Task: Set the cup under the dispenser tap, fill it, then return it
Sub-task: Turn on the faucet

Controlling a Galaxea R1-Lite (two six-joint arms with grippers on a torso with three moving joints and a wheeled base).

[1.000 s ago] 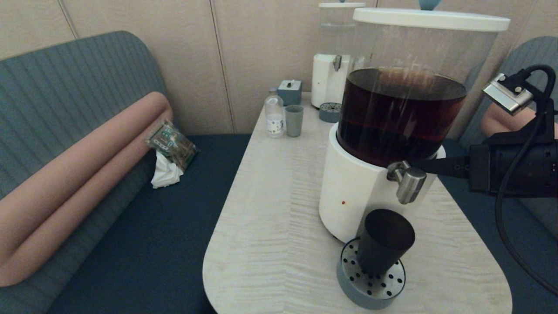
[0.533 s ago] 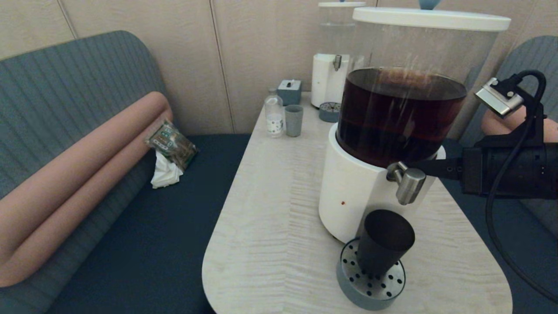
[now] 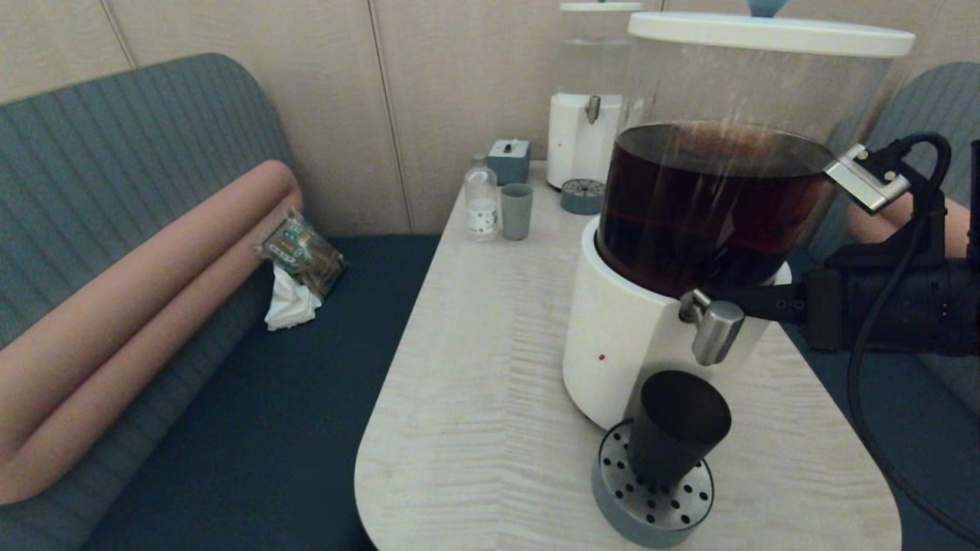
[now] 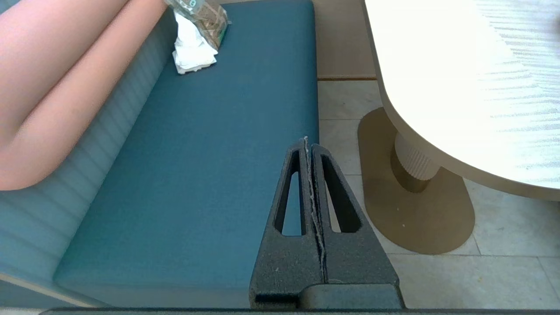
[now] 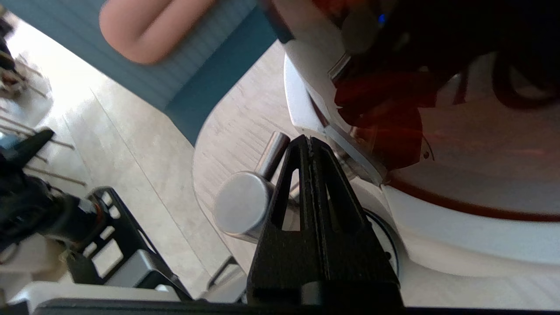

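Cup (image 3: pixel 677 428) upright on perforated drip tray (image 3: pixel 651 509) on table (image 3: pixel 475 398), directly below dispenser tap (image 3: pixel 716 330). Right pincer (image 3: pixel 700 295) pressed together, tips at tap's rear by dispenser base. Left pincer (image 4: pixel 309 148) together, parked over bench seat (image 4: pixel 210 175).

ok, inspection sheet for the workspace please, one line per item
Surface: pale wood table, dry.
Job's things: cup upright on drip tray, below dispenser tap.
Clutter: bottle, grey-green cup, second dispenser at far end.
Grippers: right gripper shut, tips beside the tap; left gripper shut, parked over the bench.
Cables: black cable loops along right arm.
Surroundings: bench with packet and tissue.
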